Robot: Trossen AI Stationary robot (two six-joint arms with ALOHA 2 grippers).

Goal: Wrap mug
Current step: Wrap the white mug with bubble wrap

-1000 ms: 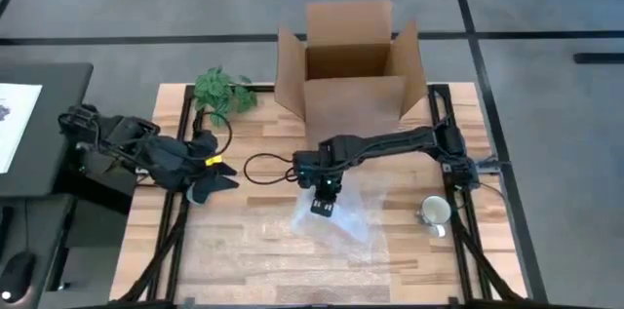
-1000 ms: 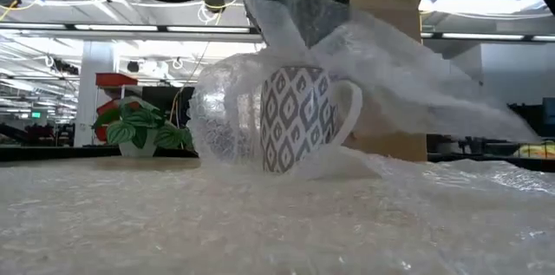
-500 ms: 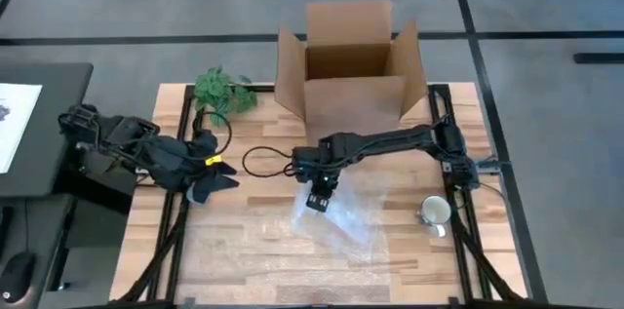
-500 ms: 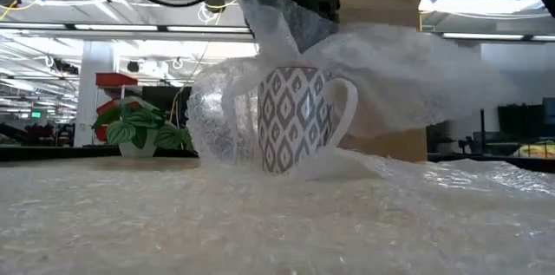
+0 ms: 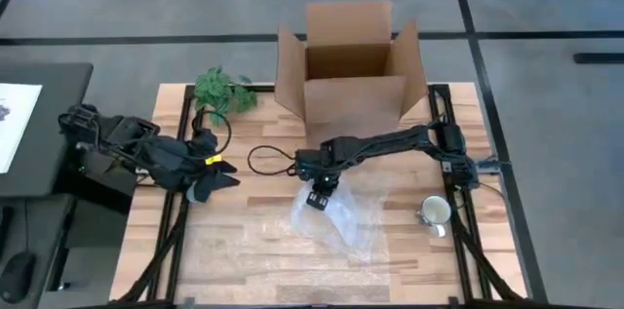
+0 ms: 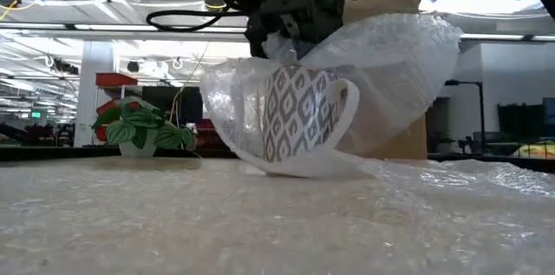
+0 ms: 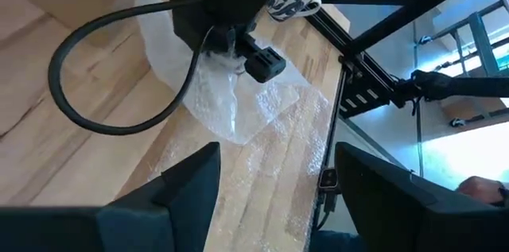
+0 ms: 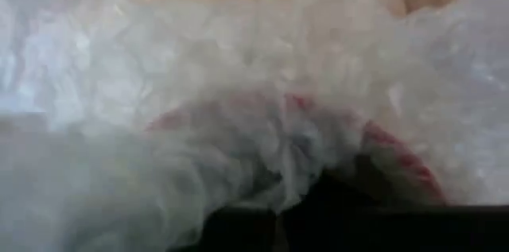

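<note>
A white mug with a grey diamond pattern (image 6: 299,123) stands tilted on the table inside a sheet of clear bubble wrap (image 6: 395,58), handle toward the low view's right. In the high view the wrap (image 5: 346,219) lies at the table's middle. My right gripper (image 5: 317,195) hangs just above the mug (image 6: 290,32), shut on the wrap. The right wrist view shows only wrap (image 8: 238,85), with a red rim showing through it. My left gripper (image 5: 222,174) waits open near the table's left edge, its fingers (image 7: 187,184) empty. My right gripper holds a gathered bunch of the bubble wrap (image 6: 279,49) right above the mug's rim, coming from above and pointing down. Several layers are bunched there. The wrap arches over the mug, and its lower part (image 6: 303,166) lies on the table under the mug.
An open cardboard box (image 5: 349,65) stands at the table's far edge. A small green plant (image 5: 222,90) is at the far left. A second mug (image 5: 435,212) sits near the right edge. More bubble wrap (image 6: 260,223) covers the near table.
My right gripper has gone down and a little toward the table's left and far edges, keeping the wrap. The loose flap that trailed off to the right in the low view has been drawn up and over the mug. The mug has tipped.
</note>
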